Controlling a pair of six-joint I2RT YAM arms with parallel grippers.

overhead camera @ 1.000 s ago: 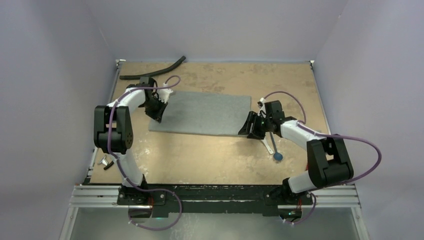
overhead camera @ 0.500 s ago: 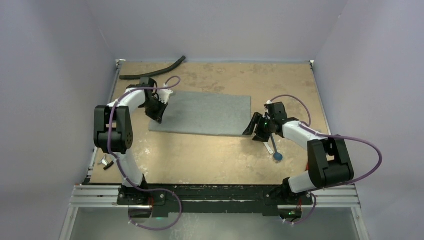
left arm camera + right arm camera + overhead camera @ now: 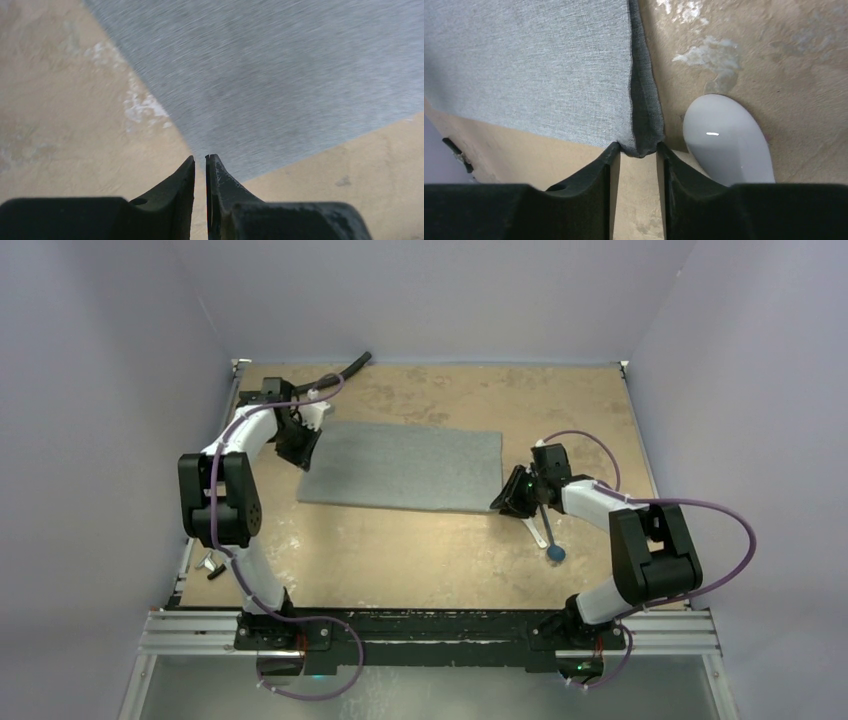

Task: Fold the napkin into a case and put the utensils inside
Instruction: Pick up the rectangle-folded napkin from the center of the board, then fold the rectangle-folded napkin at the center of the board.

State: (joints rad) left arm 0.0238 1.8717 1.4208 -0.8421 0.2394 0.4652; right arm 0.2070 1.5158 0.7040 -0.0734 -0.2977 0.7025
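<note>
Napkin [image 3: 405, 468], thin grey weave, lies flat on the scuffed tan table [image 3: 430, 550]. Right gripper [image 3: 638, 150] straddles its corner, jaws apart; left gripper [image 3: 200, 165] nearly closed, empty.

No readable text, labels or numbers anywhere (cloth and table plain)

A: Napkin [image 3: 405, 467]? Plain grey, fine weave, darker grey along the folded edge at 3 o'clock.
B: Spoon [image 3: 728, 141]? Glossy white.
A: Stick utensil [image 3: 549, 531]: dark shaft, round blue end at 5 o'clock.
B: Table [image 3: 420, 550]: tan, pale whitish blotches. Hose [image 3: 340, 371] at 11 o'clock black.
A: Arms white and black, purple cables.
</note>
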